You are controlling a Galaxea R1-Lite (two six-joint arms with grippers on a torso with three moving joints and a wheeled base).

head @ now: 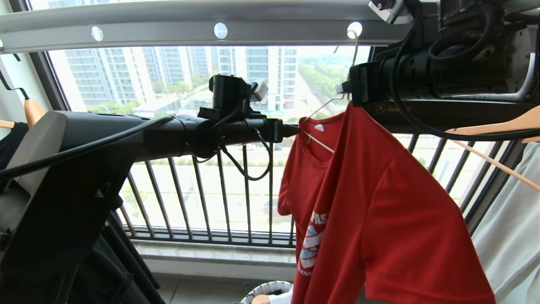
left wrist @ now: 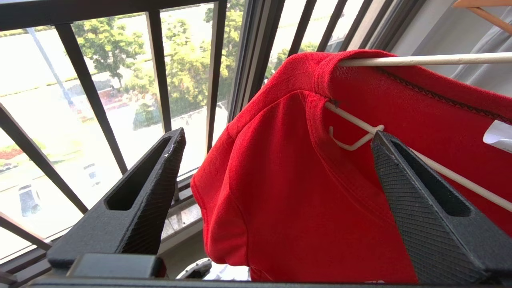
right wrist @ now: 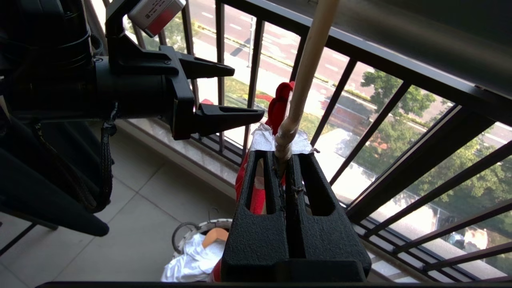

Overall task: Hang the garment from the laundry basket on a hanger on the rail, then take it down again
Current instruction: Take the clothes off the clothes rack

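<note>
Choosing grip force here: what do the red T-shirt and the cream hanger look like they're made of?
The red T-shirt: soft matte knit, probably cotton jersey, with visible weave and a stitched collar. The hanger: thin, smooth, rigid cream rod, likely coated wire or plastic; which one can't be told.

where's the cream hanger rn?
Head view, right of centre: hanger hooked on the rail, inside the red T-shirt, right gripper clamping its neck.

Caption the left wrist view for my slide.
Open left claw faces the red T-shirt draped on the cream hanger.

tiled floor (right wrist: 132,224), laundry basket (right wrist: 200,240) on it
</note>
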